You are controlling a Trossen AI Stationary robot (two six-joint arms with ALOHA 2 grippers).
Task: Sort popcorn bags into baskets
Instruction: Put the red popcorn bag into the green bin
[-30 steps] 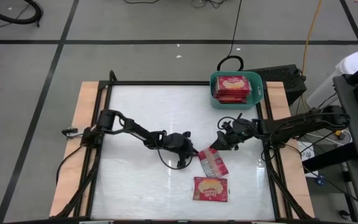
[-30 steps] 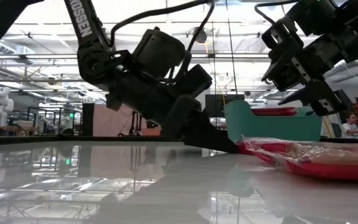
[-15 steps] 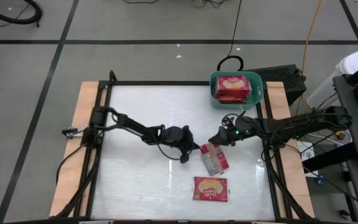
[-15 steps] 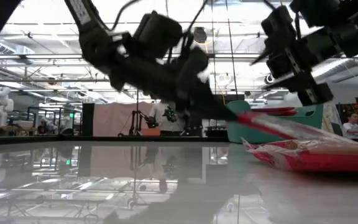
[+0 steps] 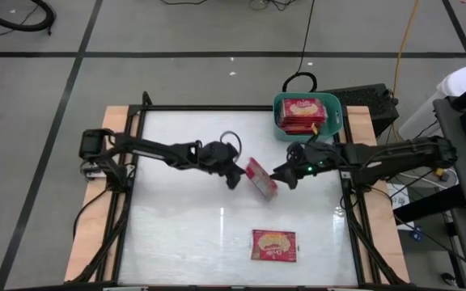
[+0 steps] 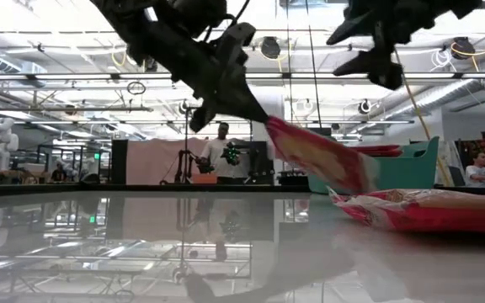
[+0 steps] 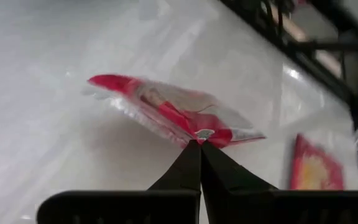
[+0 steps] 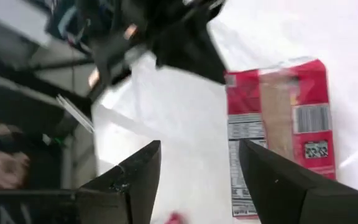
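One flat red popcorn bag (image 5: pixel 260 178) is hanging in the air near the middle of the high view, tilted, with its lower end pointing down. It is being pinched at one edge and is not touching the table. Its grey-white printed back is showing in the right wrist view.

Another flat red bag with a yellow picture (image 5: pixel 274 245) is lying face up near the bottom middle of the high view.

The teal-green plastic tub with a rolled rim (image 5: pixel 335 111) is sitting at the upper right, and more red bags (image 5: pixel 304 113) are lying stacked inside it.
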